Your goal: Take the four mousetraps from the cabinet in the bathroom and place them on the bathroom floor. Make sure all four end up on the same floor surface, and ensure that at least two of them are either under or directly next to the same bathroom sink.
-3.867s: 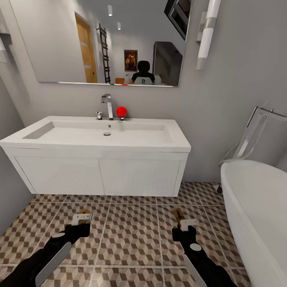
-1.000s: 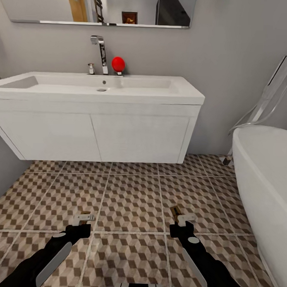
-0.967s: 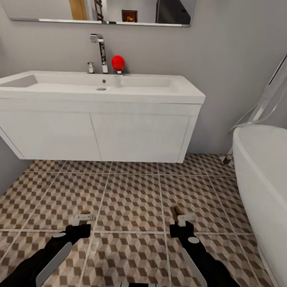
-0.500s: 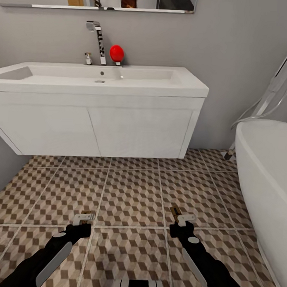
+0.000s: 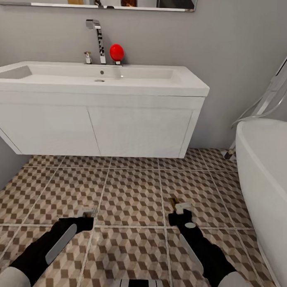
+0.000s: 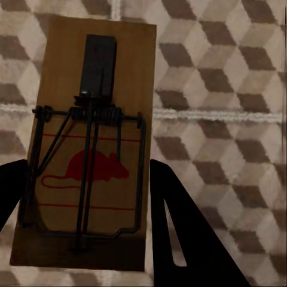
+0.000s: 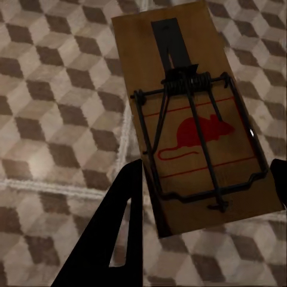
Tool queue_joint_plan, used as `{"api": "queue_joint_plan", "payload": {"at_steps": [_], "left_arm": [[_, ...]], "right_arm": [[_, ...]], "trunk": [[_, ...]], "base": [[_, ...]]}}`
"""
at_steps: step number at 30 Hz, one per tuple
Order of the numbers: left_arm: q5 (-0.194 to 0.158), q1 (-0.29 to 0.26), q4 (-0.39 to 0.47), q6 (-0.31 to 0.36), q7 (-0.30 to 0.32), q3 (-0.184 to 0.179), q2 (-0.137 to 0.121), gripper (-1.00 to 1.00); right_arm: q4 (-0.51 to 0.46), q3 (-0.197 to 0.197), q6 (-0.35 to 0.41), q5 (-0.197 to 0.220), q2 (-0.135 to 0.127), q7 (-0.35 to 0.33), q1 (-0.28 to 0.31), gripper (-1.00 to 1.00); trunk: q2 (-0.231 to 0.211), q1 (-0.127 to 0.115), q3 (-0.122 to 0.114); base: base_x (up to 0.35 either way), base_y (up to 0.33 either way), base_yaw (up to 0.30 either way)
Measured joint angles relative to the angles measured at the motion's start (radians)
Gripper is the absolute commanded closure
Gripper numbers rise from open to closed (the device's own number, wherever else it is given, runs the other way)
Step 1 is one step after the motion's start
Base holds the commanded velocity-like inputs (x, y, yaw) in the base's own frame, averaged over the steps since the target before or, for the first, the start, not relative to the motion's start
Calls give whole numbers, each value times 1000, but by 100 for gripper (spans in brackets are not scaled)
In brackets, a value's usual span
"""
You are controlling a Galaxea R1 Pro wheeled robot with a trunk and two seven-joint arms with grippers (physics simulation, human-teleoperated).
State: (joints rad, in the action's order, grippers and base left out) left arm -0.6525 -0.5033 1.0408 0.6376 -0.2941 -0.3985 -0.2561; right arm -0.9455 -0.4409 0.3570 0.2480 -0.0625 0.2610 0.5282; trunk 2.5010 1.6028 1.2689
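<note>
Mousetraps: you hold two flat brown wooden boards with dark wire and a red mouse print, one per arm
Left gripper [image 6: 84, 197]: your black fingers clamp one mousetrap [image 6: 89, 143] by its long sides, above the cube-patterned tiled bathroom floor [image 5: 133, 197]
Right gripper [image 7: 206, 197]: closed the same way on the other mousetrap [image 7: 194, 113]
White rectangular sink [image 5: 100, 75]: ahead of you on its white drawer unit, well apart from both grippers
White bathtub [image 5: 267, 164]: at your right
</note>
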Motion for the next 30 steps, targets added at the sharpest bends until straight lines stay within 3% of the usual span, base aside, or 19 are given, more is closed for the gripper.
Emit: {"api": "queue_joint_plan", "payload": {"at_steps": [2,4,7,9,11,14,17,21,30], "left_arm": [[-1,-62,-5,70,0,20,7,100],[2,-170,-45,125,0,35,18,100],[3,-271,-152,145,-1,41,35,100],[11,-302,-206,145,-2,42,46,100],[31,-315,-255,133,0,41,52,100],[55,-322,-315,45,14,32,66,100],[70,-324,-334,-32,32,-26,81,100],[76,-324,-338,-53,33,-76,88,100],[81,-324,-338,-53,29,-84,90,100]], "right_arm": [[-2,0,77,-8,11,-2,50,100],[-3,0,116,-13,30,-3,94,100],[11,-1,138,-16,53,-2,159,100],[42,-2,139,-14,60,-2,190,100],[80,-2,131,-11,63,-3,203,100],[114,-5,76,-8,65,-8,210,100],[123,-6,35,-7,64,-50,211,100],[117,-4,24,-9,56,-112,212,100],[116,-3,22,-11,57,-140,212,100]], "trunk": [[0,0,0],[0,0,0],[0,0,0],[0,0,0],[0,0,0],[0,0,0],[0,0,0],[0,0,0],[2,3,31]], "base": [[0,0,0],[0,0,0],[0,0,0],[0,0,0],[0,0,0],[0,0,0],[0,0,0],[0,0,0],[0,0,0]]}}
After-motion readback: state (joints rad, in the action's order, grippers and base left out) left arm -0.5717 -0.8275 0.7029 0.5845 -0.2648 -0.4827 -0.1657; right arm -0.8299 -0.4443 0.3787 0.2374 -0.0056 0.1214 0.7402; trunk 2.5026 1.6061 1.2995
